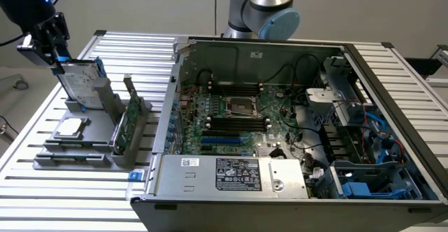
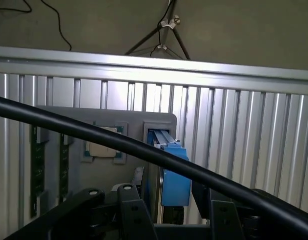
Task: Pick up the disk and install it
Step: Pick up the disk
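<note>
The disk (image 1: 79,85) stands on edge in the grey holder (image 1: 104,103) on the table (image 1: 70,195), over at the exterior view's left, with its long axis pointing up and leaning a bit. The gripper (image 1: 57,59) sits right at its top end, so the disk runs straight down from it. In the wrist view the fingers (image 2: 131,212) straddle the blue rail (image 2: 175,187) with gaps on both sides. Looks open to me, not clamping anything. The computer case (image 1: 294,111) is well apart.

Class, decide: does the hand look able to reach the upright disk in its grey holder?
Likely yes: the hand hangs at the disk's top edge, fingers straddling it, nothing between.
</note>
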### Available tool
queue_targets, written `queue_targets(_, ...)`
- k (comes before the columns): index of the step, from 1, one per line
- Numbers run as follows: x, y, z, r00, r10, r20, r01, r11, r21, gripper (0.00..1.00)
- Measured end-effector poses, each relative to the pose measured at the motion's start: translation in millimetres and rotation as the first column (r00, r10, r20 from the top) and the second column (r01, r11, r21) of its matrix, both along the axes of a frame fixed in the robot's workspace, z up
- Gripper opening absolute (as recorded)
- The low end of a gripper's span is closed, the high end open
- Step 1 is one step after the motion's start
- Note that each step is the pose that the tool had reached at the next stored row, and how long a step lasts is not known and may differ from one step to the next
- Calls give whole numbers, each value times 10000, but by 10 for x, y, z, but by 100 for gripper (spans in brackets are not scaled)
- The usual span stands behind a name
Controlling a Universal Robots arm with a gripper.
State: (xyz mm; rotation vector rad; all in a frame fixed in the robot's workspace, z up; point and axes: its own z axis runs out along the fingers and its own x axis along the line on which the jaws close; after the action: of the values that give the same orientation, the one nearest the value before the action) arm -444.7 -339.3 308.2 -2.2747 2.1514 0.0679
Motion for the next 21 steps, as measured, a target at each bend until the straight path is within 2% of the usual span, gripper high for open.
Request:
queue_targets(9,-12,30,-160,9999,-165,1,165,9999,1,51)
queue_targets(21,-14,55,-197,9998,-176,4,176,9998,0,51)
